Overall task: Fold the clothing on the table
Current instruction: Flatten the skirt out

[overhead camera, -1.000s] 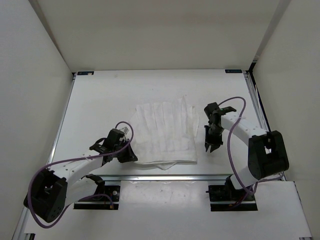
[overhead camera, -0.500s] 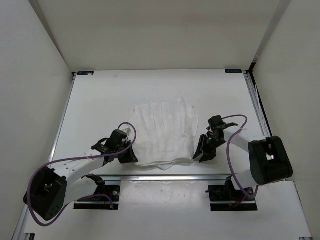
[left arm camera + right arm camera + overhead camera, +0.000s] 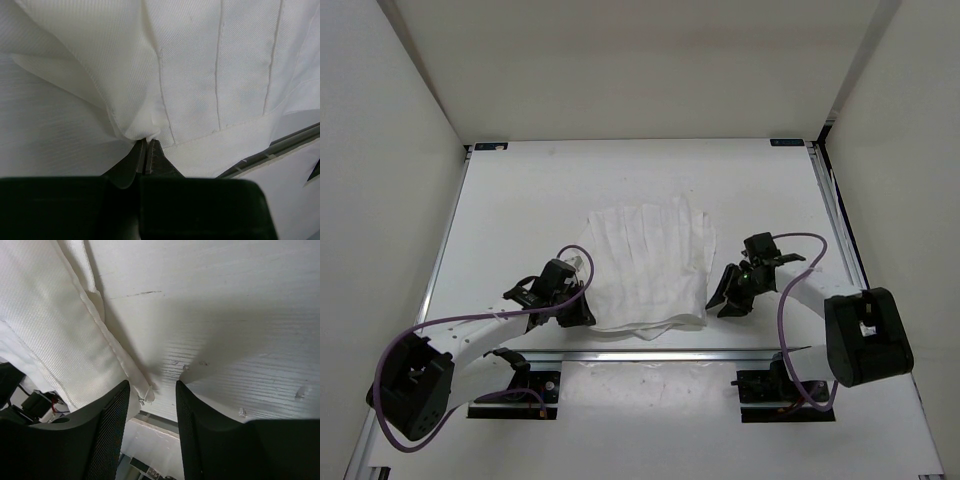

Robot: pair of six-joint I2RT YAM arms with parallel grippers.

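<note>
From above, the clothing (image 3: 645,265) lies spread on the near middle of the table (image 3: 520,200), pleats fanning away from the arms. No fold shows yet. The left gripper (image 3: 582,312) sits at its near-left corner and the right gripper (image 3: 725,300) just beside its near-right corner.

In the left wrist view, the left gripper (image 3: 146,145) is clenched on a pinch of the clothing (image 3: 200,75), and the fabric puckers at the tips.

In the right wrist view, the right gripper (image 3: 152,387) is parted and grasps nothing. The hem corner of the clothing (image 3: 50,330) lies between its 2 fingers, on the bare table (image 3: 225,315).

I judge 1 corner secured, with the second grasp and the whole fold left.
</note>
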